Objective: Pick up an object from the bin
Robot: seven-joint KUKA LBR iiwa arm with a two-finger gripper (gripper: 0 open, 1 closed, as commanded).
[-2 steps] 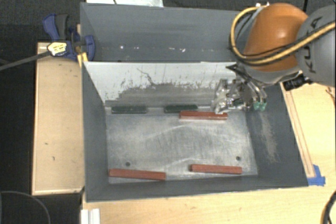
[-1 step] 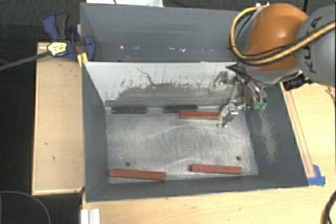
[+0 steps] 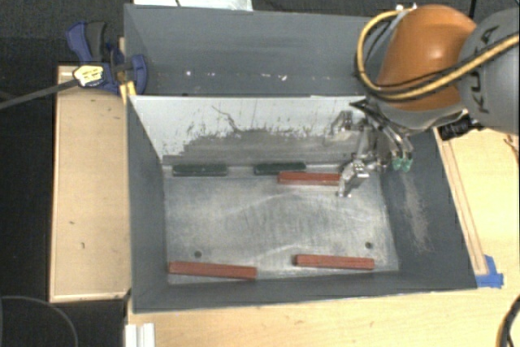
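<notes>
Close to us, a left red stick and a right red stick lie flat at the front of the bin, well apart from the gripper. Farther back, the gripper is low at the right end of a back red stick, just beside two green sticks. We cannot tell if the gripper is open or closed, and that stick seems to lie on the floor, so we think grabbing and lifting are left.

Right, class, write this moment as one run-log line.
gripper | low, at right end of back red bar | grasp unclear | front red bars, green bars lie apart
</notes>
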